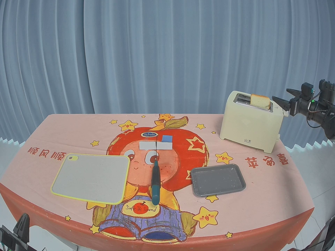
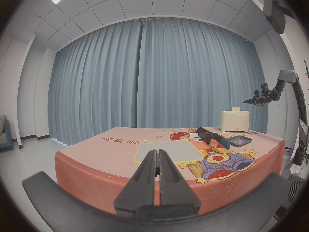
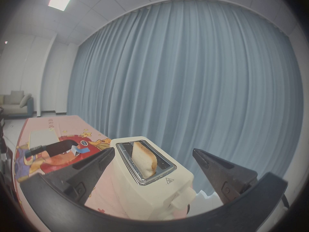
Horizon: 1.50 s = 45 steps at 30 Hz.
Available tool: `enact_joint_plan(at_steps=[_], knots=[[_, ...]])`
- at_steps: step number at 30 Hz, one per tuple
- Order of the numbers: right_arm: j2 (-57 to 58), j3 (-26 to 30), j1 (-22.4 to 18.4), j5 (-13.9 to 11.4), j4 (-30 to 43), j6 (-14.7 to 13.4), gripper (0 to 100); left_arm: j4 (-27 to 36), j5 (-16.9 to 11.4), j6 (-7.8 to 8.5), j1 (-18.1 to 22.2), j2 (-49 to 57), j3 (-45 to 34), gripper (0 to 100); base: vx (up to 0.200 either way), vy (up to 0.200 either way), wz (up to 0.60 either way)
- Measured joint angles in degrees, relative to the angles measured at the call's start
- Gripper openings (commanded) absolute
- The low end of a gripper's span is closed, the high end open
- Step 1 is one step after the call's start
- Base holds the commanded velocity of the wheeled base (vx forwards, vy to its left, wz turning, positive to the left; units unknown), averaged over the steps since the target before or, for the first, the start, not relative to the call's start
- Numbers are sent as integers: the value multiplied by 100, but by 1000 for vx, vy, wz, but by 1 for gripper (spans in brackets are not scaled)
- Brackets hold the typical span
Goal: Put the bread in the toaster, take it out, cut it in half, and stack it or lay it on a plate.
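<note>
A toasted slice of white bread stands upright in one slot of a cream two-slot plastic toaster, its top half poking out. The toaster sits at the far right corner of the table. It has a small dark printed mark low on its front and a warning triangle on its top.

My right gripper hangs just past the table's right edge, level with the toaster's top. Its jaws are spread wide and point at the bread without touching it.

A dark grey rectangular metal tray lies right of the table's middle, toward the near edge. A knife with a dark blade and teal handle lies along the middle, its blade end at a small white and blue block. A grey cutting board with a yellow-green rim lies toward the near left corner.

The pink tablecloth shows a cartoon apple-headed figure with red characters on either side.

My left gripper sits low off the near left corner, fingers pressed together on nothing.
</note>
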<state>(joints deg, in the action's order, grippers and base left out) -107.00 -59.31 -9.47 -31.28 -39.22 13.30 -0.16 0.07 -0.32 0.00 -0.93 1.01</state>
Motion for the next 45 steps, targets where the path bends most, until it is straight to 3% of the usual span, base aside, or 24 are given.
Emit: enact_joint_plan(at_steps=[4,11,14,20,25,33,39,45], knots=[[490,449,61,444,24,-315,100,0,0,0,0,0,0,0,0,0,0],[967,917,113,1360,20,-529,100,0,-2,-1,0,0,0,0,0,0,0],[1084,1006,112,1631,7,-739,100,0,0,-1,0,0,0,0,0,0,0],[1356,1126,129,1705,-13,-1475,100,0,0,0,0,0,0,0,0,0,0],[1668,1237,105,1705,-24,-1713,100,0,0,0,0,0,0,0,0,0,0],[2330,1937,22,1653,-22,-2342,100,0,0,0,0,0,0,0,0,0,0],[2555,2258,-428,1453,-169,-2317,100,0,-2,0,0,0,0,0,0,0,0],[2627,2508,-519,1424,-679,-2258,100,0,0,0,0,0,0,0,0,0,0]])
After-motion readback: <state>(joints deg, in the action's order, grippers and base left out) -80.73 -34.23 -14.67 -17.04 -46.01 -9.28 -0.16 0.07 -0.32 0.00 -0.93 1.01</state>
